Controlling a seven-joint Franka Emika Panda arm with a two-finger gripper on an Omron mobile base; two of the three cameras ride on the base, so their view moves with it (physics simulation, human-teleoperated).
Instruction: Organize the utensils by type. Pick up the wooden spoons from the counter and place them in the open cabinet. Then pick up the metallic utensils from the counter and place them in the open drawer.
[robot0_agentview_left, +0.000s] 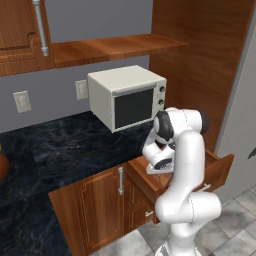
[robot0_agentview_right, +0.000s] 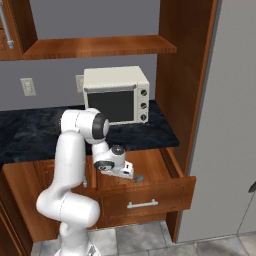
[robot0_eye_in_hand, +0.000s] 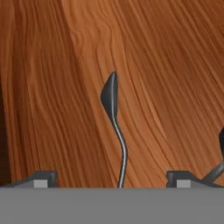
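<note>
My gripper (robot0_eye_in_hand: 111, 178) stands open low over the open drawer (robot0_agentview_right: 150, 192), its two dark fingertips (robot0_eye_in_hand: 41, 178) wide apart. Between them a metallic spoon (robot0_eye_in_hand: 110, 98) lies loose on the drawer's wooden bottom (robot0_eye_in_hand: 166, 65), bowl pointing away from me. Part of a second dark metallic utensil (robot0_eye_in_hand: 220, 162) shows at the right edge. From the right base the gripper (robot0_agentview_right: 131, 172) hangs inside the drawer beside a grey utensil (robot0_agentview_right: 139, 178). From the left base my arm hides the hand above the drawer (robot0_agentview_left: 220, 170). The open cabinet's shelf (robot0_agentview_left: 110, 49) is overhead. The wooden spoons are out of view.
A white microwave (robot0_agentview_left: 127, 95) sits on the dark marble counter (robot0_agentview_left: 60, 150) just behind the drawer. A tall wooden panel (robot0_agentview_right: 182, 75) and a grey fridge (robot0_agentview_right: 230, 125) close off the right side. A cabinet door (robot0_agentview_left: 20, 35) is closed at upper left.
</note>
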